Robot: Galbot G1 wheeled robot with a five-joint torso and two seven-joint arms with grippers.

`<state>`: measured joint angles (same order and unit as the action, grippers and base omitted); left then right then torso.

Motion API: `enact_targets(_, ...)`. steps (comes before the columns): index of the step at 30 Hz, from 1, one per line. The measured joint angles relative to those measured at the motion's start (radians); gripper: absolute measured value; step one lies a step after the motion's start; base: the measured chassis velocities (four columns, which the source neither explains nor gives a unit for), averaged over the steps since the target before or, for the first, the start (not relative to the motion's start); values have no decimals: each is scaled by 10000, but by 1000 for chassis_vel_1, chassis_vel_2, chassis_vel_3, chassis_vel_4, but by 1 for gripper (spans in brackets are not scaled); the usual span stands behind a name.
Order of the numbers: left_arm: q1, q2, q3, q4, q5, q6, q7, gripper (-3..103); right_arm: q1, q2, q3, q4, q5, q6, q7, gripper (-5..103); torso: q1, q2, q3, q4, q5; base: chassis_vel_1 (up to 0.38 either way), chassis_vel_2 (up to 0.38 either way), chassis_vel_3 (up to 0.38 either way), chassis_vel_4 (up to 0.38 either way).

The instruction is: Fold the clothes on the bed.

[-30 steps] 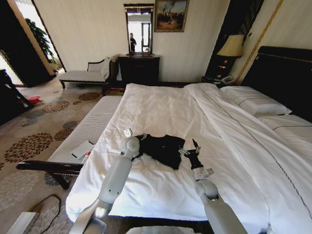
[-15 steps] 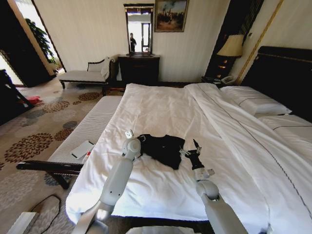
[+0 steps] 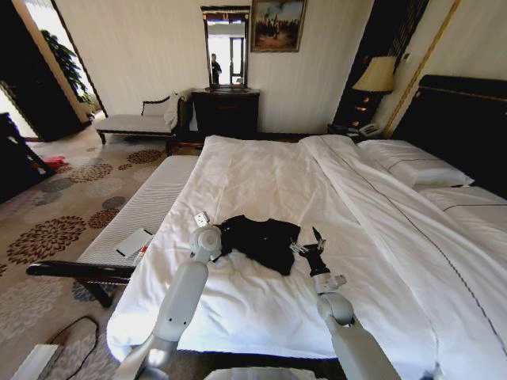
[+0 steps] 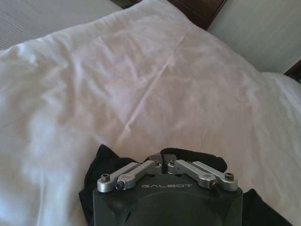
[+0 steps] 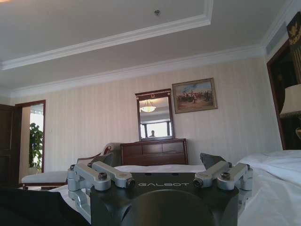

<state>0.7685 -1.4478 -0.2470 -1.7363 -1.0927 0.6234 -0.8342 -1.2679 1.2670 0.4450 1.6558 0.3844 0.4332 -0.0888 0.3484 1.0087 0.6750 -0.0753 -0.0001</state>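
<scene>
The clothes (image 3: 265, 240), a black T-shirt, lie crumpled near the foot of the bed (image 3: 269, 174) on its white cover. My left gripper (image 3: 223, 233) sits at the shirt's left edge. In the left wrist view the left gripper (image 4: 162, 160) is shut on a pinch of the black cloth (image 4: 197, 156). My right gripper (image 3: 305, 245) rests on the cover at the shirt's right edge, open and holding nothing. In the right wrist view the right gripper (image 5: 160, 173) has its links spread wide, with the black cloth (image 5: 28, 207) low beside it.
A pale upholstered bench (image 3: 139, 214) with a dark frame runs along the bed's left side, with a flat white item (image 3: 133, 242) on it. Pillows (image 3: 416, 166) and a dark headboard (image 3: 467, 119) are at the right. Dresser (image 3: 226, 111) and chaise (image 3: 135, 120) stand by the far wall.
My left gripper has moved a little to the left, drawing the shirt's left edge with it. The right arm has stayed in place.
</scene>
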Motion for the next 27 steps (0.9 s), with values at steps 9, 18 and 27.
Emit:
enact_targets(9, 97, 314, -404, -617, -6, -280, 581, 0, 531, -416, -914, 139, 1897, -448, 249, 100, -1, 1, 0, 0, 2, 0, 0, 0, 0)
enact_targets(18, 416, 608, -688, -1490, -246, -409, 804, 0, 1832, -2277, -2670, 840, 4418, -1427, 1359, 100, 0, 0, 1, 1, 3, 0, 0, 0, 0)
enact_targets(27, 945, 625, -654, -1667, 35, -444, 941, 0, 2928, -3223, -4617, 2021, 6826, -3547, 4130, 100, 0, 0, 1, 1, 1, 0, 0, 0, 0)
